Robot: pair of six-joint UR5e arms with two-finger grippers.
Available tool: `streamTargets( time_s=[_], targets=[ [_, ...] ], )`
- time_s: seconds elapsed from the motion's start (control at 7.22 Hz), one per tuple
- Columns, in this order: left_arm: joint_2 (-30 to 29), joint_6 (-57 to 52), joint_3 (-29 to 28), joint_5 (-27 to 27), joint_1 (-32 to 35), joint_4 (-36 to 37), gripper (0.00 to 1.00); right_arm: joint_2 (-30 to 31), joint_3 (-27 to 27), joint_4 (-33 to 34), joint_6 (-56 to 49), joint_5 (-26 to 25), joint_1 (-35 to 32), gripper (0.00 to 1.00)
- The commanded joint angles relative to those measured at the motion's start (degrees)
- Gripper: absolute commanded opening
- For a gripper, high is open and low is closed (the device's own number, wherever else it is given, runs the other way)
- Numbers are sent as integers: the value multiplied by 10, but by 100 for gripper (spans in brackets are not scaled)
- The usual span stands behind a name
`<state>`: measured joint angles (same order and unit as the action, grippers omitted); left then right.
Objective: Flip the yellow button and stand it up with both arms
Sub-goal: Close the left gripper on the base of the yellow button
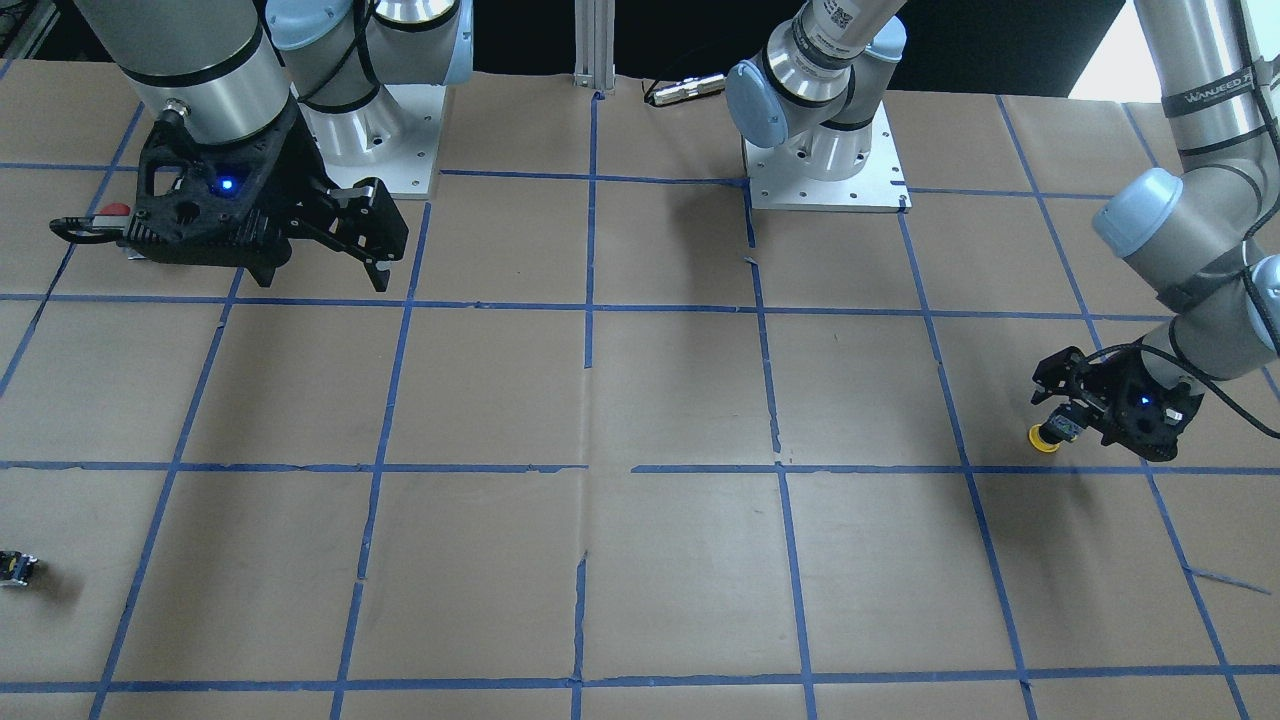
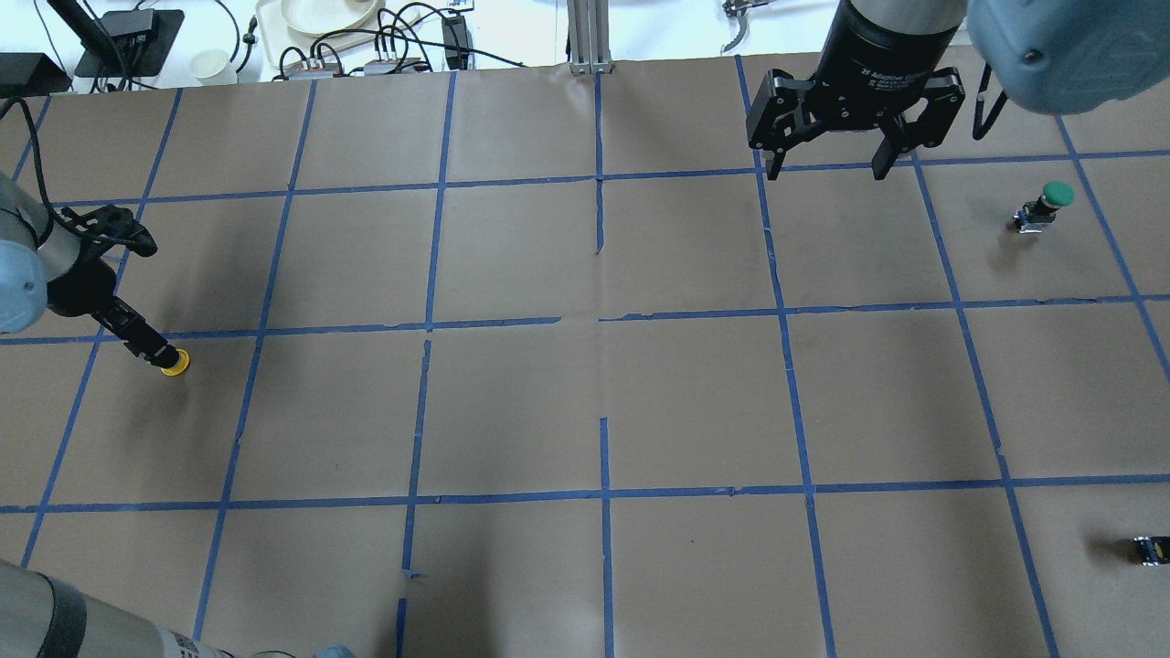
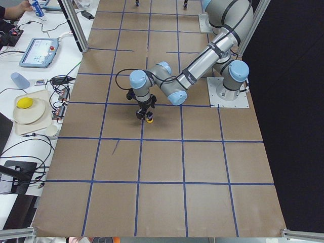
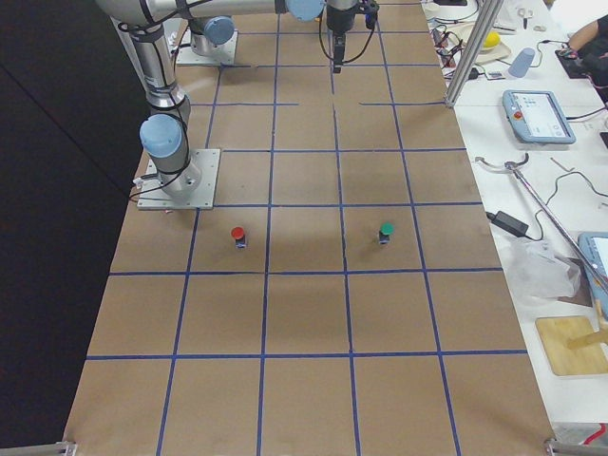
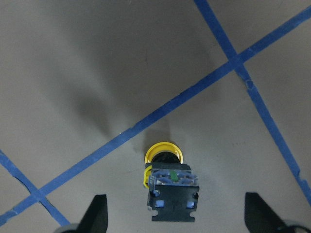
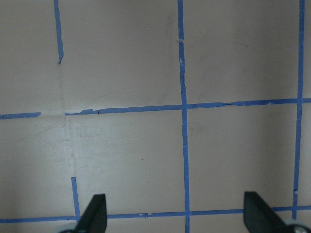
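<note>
White lettering beginning "2F Adaptive" crosses the right gripper (image 2: 827,169) body, and a sleeve on the left arm (image 1: 1200,110) reads roughly "WANJEED". The left wrist view shows the left gripper (image 5: 177,204) fingers spread wide, the yellow button (image 5: 170,182) between them untouched, low on the tabletop (image 2: 695,402) at its left side. The right gripper hangs high, far right, fingers open; the right side view alone shows a red button (image 4: 237,234) whole

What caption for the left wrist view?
Left hand open astride the yellow button, cap pointing away from camera, fingers not touching it.
</note>
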<state>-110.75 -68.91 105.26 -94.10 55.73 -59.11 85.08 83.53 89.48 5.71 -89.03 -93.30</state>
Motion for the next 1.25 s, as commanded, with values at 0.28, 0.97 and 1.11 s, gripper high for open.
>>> streamTargets(
  time_s=[0.28, 0.97, 1.11],
  targets=[
    [0, -3, 0, -5, 2, 7, 69, 0, 1, 0, 0, 0, 0, 100],
    [24, 8, -27, 2, 15, -12, 15, 0, 1, 1, 0, 0, 0, 100],
    [52, 14, -51, 43, 22, -93, 10, 0, 1, 1, 0, 0, 0, 100]
  ],
)
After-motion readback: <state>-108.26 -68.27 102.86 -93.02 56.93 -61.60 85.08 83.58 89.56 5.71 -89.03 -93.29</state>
